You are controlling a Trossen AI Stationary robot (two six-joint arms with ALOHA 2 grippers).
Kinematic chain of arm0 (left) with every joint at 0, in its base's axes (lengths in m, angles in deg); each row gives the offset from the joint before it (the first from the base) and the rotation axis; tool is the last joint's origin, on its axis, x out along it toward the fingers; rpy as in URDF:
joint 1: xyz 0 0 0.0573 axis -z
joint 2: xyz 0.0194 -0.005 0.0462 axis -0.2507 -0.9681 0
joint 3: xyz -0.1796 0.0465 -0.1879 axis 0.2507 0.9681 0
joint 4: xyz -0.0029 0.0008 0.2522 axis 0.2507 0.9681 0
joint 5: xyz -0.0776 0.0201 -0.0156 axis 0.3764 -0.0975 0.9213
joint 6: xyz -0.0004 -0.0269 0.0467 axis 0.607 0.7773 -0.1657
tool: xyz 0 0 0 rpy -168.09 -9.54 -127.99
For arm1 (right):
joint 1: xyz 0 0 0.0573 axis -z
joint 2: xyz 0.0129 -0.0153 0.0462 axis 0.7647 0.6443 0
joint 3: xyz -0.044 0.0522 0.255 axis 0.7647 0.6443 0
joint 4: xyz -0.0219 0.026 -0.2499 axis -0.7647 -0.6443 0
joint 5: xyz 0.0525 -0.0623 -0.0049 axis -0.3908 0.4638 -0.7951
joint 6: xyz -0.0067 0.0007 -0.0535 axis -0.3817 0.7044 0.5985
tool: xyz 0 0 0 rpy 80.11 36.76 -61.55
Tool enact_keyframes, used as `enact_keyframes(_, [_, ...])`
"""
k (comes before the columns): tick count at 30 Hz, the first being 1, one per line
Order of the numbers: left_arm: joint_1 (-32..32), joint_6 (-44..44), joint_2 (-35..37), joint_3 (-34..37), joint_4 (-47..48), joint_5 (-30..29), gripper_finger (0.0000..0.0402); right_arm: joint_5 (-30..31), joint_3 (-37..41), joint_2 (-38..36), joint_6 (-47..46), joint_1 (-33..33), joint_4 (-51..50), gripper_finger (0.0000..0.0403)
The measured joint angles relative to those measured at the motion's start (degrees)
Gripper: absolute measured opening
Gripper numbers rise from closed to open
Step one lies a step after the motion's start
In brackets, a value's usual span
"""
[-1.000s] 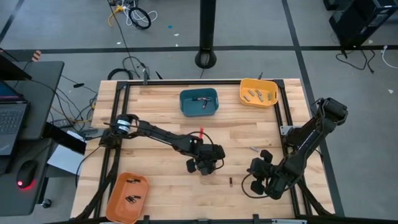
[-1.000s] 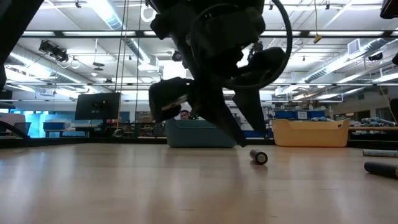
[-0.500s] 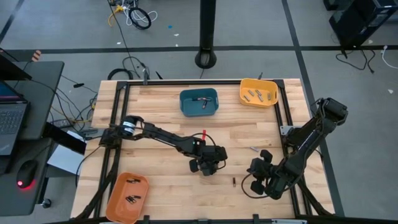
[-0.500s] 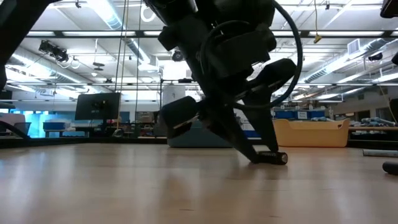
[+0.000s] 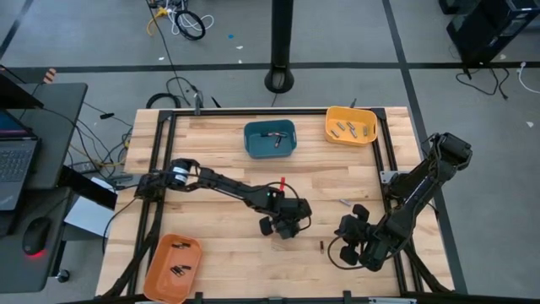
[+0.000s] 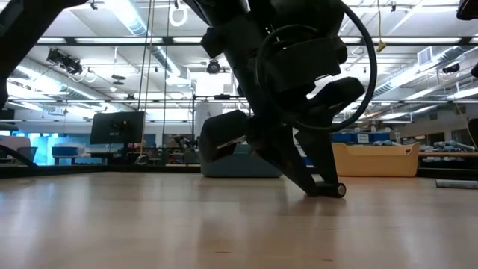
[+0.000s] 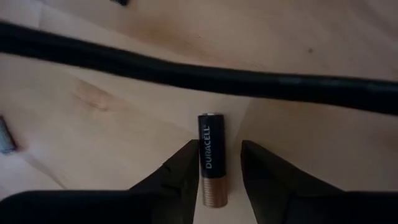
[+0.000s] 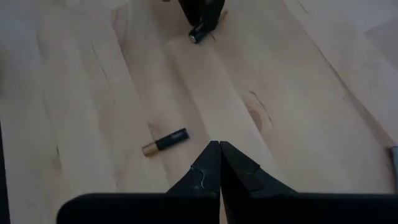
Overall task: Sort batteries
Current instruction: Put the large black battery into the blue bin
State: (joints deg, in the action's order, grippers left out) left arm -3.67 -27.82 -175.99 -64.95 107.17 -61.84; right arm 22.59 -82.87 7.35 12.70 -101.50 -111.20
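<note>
A black and copper battery (image 7: 210, 163) lies on the wooden table, its length along my left gripper's (image 7: 219, 149) fingers and between them. That gripper (image 5: 287, 226) is open and reaches down at a slant near the table's middle. In the low view its fingertip (image 6: 317, 183) is at the tabletop beside the battery (image 6: 334, 190). My right gripper (image 8: 219, 149) is shut and empty at the front right (image 5: 342, 247). Just ahead of it, a second battery (image 8: 165, 141) lies loose on the wood (image 5: 322, 246). My left gripper has one finger (image 7: 186, 167) right against the battery's long side (image 7: 201, 163); I cannot tell whether it touches. The other finger (image 7: 258, 167) stands clear of the battery with a gap. The fingers come slanting from above and lie along the battery, which rests flat on the table.
At the far edge stand a blue bin (image 5: 270, 138) and a yellow bin (image 5: 350, 125), and at the front left an orange bin (image 5: 173, 266), each with batteries inside. A small silvery battery (image 5: 346, 202) lies right of the left gripper. A black cable (image 7: 186, 70) crosses above the tabletop.
My left gripper has sunk toward the table and gone a little toward the right edge, so that its fingertip now stands at the battery on the tabletop. The loose battery near the front edge has rolled a little toward the right.
</note>
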Motion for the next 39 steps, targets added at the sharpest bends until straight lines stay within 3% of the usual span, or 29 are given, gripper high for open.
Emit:
enact_keyframes(14, [-1.3, 6.8, -0.6, -0.1, 5.2, 1.7, 0.0046, -0.4, 0.0, 0.0, -0.3, 0.0, 1.0, 0.0009])
enact_keyframes(21, [-1.5, 9.0, 1.2, 0.2, 10.3, -0.9, 0.0046, -7.4, 0.0, 0.4, -1.4, -1.2, 2.7, 0.0009])
enact_keyframes(27, [-4.1, 13.3, 6.0, 1.0, 14.0, -1.2, 0.0046, -10.9, 0.0, 7.4, 0.9, -2.0, 10.5, 0.0009])
enact_keyframes(32, [-7.0, 17.1, 11.5, 0.6, 15.5, -1.4, 0.0045, -11.1, 0.0, 12.9, 0.0, -2.5, 14.4, 0.0009])
enact_keyframes(39, [-12.5, 23.0, 18.3, 0.4, 18.8, -1.2, 0.0044, -10.2, -0.1, 14.7, -3.7, -3.5, 14.0, 0.0009])
